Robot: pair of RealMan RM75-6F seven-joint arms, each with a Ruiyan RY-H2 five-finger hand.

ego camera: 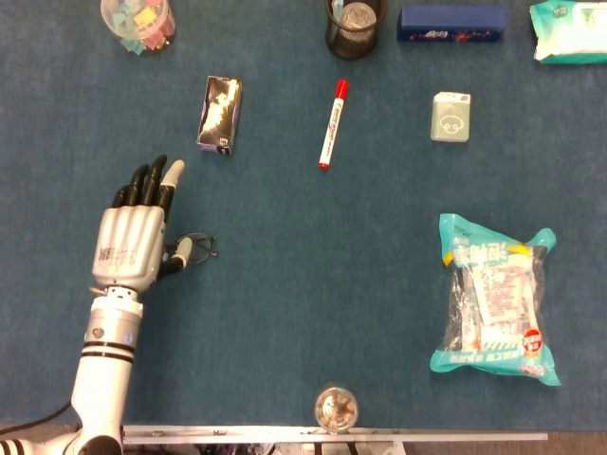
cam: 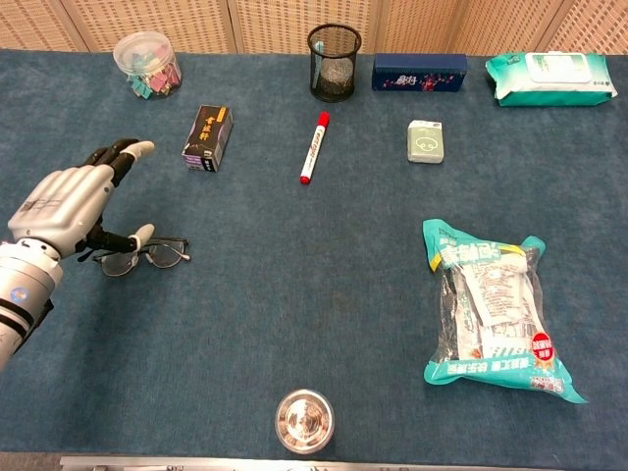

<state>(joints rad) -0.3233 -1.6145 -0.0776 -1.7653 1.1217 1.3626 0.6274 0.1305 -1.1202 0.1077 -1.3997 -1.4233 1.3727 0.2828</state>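
The left robot hand point(ego camera: 133, 242) hovers flat and spread, holding nothing, over the tabletop point(ego camera: 313, 275), the glasses point(cam: 147, 253) lying just to its right beside the thumb, long axis crosswise to its fingers, right hand nowhere in view.

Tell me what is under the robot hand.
Under the left robot hand lie black-framed eyeglasses on the blue table mat. Both lenses and most of the frame show beside the thumb; the rest is covered by the hand.
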